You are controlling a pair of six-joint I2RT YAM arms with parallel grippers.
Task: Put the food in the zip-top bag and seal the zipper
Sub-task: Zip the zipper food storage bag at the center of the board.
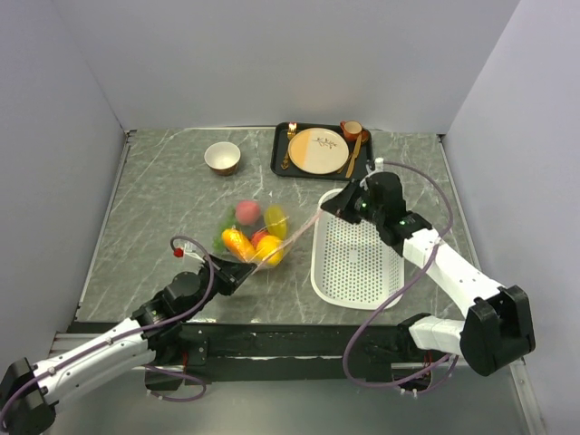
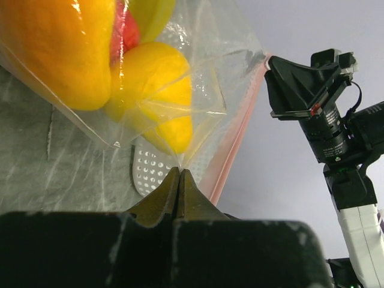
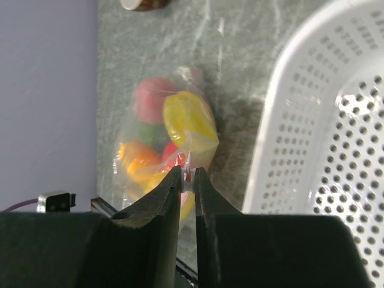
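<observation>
We see a clear zip-top bag [image 1: 256,237] stretched between two robot arms near the middle of the tabletop [image 1: 154,208], with the food [image 1: 243,241] (toy fruit in orange, yellow, red, pink and green) inside it. The left fingers [image 2: 170,193] are pressed fully together on the bag's near corner. The right fingers [image 3: 171,195] are almost closed, pinching the far end of the pale pink zipper [image 2: 235,141]. We cannot tell whether that strip is sealed along its length. We judge the thin plastic could slip from either pinch, or fruit could spill through a gap — the load looks heavy. The tabletop is grey and marble-patterned, holding a white perforated basket [image 1: 353,258], a black tray [image 1: 280,163] and a small bowl [image 1: 222,157], with plain pale walls [image 1: 272,54] around.
</observation>
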